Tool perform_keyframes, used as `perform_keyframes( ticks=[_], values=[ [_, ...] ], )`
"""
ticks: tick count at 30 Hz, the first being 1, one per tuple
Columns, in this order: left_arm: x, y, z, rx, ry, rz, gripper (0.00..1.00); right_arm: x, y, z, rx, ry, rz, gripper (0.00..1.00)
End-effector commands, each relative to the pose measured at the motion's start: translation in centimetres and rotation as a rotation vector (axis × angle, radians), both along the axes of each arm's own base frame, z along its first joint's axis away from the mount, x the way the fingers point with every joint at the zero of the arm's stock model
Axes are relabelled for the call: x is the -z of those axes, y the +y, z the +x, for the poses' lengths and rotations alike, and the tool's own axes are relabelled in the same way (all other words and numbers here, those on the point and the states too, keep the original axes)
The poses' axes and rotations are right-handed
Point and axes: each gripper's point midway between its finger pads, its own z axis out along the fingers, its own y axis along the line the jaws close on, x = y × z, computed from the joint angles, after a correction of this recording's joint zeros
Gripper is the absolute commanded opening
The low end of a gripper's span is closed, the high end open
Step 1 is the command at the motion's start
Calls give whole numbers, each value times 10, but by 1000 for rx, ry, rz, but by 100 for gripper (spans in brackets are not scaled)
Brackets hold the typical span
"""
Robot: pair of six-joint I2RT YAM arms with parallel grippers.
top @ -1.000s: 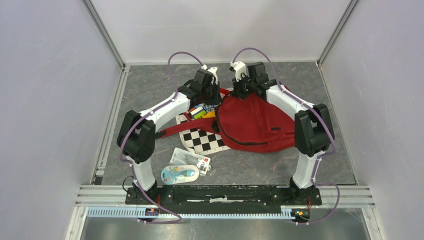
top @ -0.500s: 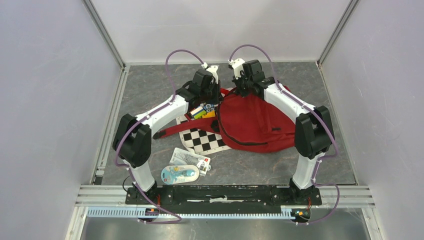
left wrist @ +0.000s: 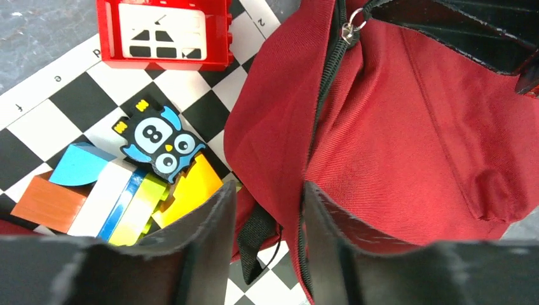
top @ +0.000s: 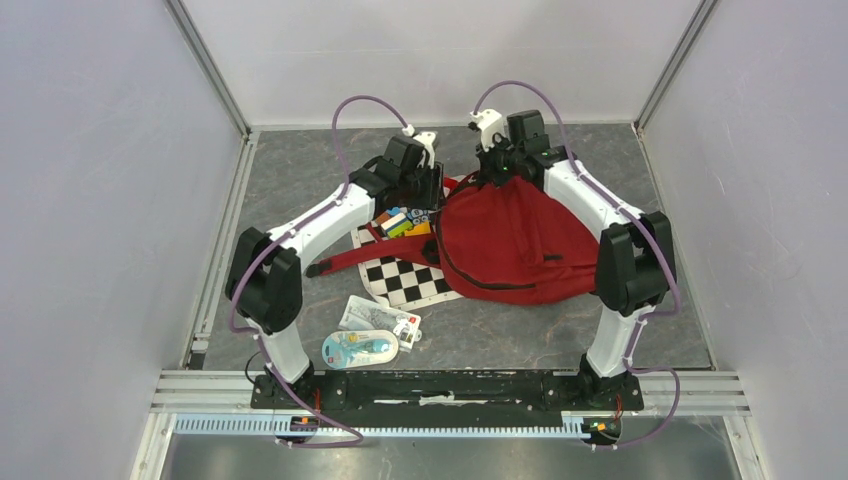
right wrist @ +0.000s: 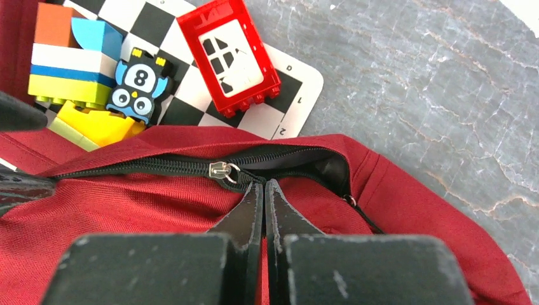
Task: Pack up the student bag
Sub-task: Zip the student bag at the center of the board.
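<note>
The student bag is a large red backpack lying in the middle of the table, its black zipper partly undone near the top. My right gripper is shut, its tips pinching the zipper's pull cord just right of the metal slider, where the mouth gapes and shows grey lining. My left gripper is open at the bag's left edge. Its jaws straddle a fold of red fabric and a black strap end without squeezing them. In the top view both grippers sit at the bag's far end, the left gripper and the right gripper.
A checkerboard mat lies partly under the bag's left side. It carries coloured blocks, an owl block and a red window block. Two packaged items lie near the front, and a red strap trails left.
My left gripper has gone from shut to open beside the bag's edge. The right gripper, still shut, has shifted right and back, taking the bag's top edge with it.
</note>
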Motion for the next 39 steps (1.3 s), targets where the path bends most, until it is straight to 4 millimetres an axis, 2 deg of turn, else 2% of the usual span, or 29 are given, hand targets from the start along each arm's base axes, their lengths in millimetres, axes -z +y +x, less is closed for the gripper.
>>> perform_keyframes(
  ticks=[1,4,6,10,12,22,24,28,30,35,39],
  values=[
    [-39,-8,19,63,-80,-8,55,-72,19,8,-140,-147,151,0],
    [-41,-14,38,56,-92,-13,65,-68,26,3,-184,-113,167,0],
    [-38,-20,45,66,-75,-34,66,-66,28,1,-202,-98,169,0],
    [-32,-37,45,118,-39,-86,68,-64,30,-4,-218,-79,172,0],
    [-26,-39,43,130,-22,-91,67,-64,30,-6,-215,-74,175,0],
    [7,-26,28,114,45,-42,52,-68,41,-14,-237,-68,202,0],
    [9,-27,26,115,50,-43,46,-65,46,-18,-252,-57,200,0],
    [5,-27,26,113,34,-54,24,-57,60,-28,-287,-33,182,0],
    [1,-28,27,112,22,-65,17,-53,65,-33,-298,-24,174,0],
    [-2,-29,27,111,15,-79,12,-55,80,-43,-336,-21,173,0],
    [-5,-24,29,84,4,-72,15,-57,86,-48,-351,-15,180,0]
  ],
)
